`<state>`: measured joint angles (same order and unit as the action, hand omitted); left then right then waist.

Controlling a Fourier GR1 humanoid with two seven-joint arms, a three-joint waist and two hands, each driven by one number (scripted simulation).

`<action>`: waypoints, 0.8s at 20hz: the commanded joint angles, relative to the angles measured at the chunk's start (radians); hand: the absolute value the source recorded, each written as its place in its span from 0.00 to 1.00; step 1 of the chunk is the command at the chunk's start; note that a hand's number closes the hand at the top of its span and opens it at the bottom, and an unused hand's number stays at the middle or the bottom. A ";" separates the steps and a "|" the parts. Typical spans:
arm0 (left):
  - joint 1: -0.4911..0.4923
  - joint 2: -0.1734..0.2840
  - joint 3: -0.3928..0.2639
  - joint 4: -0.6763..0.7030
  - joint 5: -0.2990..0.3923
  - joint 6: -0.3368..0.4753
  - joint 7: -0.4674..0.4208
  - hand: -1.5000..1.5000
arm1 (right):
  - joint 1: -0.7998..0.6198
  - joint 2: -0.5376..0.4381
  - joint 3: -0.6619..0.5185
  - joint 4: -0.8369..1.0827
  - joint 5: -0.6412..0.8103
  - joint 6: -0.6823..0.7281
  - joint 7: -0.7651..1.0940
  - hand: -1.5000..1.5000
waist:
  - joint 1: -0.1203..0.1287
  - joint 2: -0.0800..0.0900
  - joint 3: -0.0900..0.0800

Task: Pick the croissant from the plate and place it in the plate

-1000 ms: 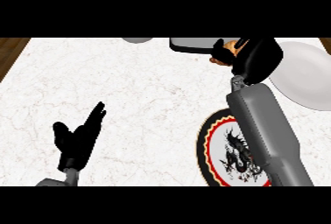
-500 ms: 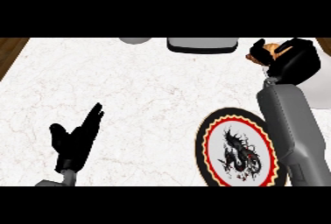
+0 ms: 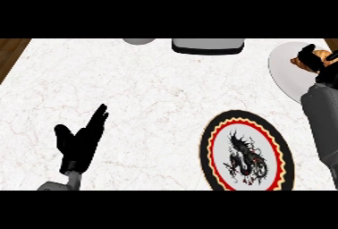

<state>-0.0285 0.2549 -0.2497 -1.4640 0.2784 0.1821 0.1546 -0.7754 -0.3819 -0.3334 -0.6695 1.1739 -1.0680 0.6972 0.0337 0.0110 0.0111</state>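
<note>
The step in hand looked to be the placing itself: the right hand (image 3: 315, 60) was over the plain white plate (image 3: 285, 67) at the counter's far right, its black fingers curled about the croissant (image 3: 321, 57), of which only a brown sliver showed between them. The pastry had been carried to the plate in that hand. The next move would call for releasing it there, not on the dragon plate (image 3: 246, 153), which sat near the front edge, well apart. The left hand (image 3: 80, 143) rested open at the lower left, fingers straight, holding nothing, on the marble counter (image 3: 145, 98)
</note>
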 commanded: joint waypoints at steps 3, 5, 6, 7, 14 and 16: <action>-0.025 -0.026 -0.005 0.063 0.000 -0.006 0.031 0.50 | 0.007 -0.097 -0.062 0.105 -0.229 -0.079 -0.221 1.00 | 0.004 0.013 -0.005; -0.001 -0.050 -0.024 0.078 -0.026 0.009 -0.011 0.50 | -0.018 -0.130 -0.075 0.151 -0.252 -0.062 -0.266 1.00 | 0.012 0.014 -0.006; -0.023 -0.006 0.013 0.047 -0.007 -0.004 0.028 0.50 | -0.041 -0.109 -0.119 0.208 -0.266 0.043 -0.150 1.00 | 0.009 0.010 -0.007; -0.013 -0.009 0.010 0.050 0.005 -0.014 0.033 0.50 | -0.036 -0.161 -0.135 0.214 -0.314 0.139 -0.175 1.00 | 0.008 0.014 -0.005; -0.006 -0.019 -0.006 0.040 -0.019 -0.009 0.013 0.50 | -0.015 -0.173 -0.194 0.311 -0.431 0.297 -0.390 0.00 | 0.030 0.027 -0.001; -0.011 -0.024 0.004 0.038 -0.003 -0.014 0.026 0.50 | -0.009 -0.159 -0.231 0.285 -0.493 0.310 -0.502 0.00 | 0.023 0.023 -0.001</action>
<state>-0.0409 0.2375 -0.2500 -1.4692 0.2590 0.1799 0.1587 -0.7932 -0.5467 -0.5106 -0.3868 0.7708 -0.8052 0.3382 0.0577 0.0248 0.0146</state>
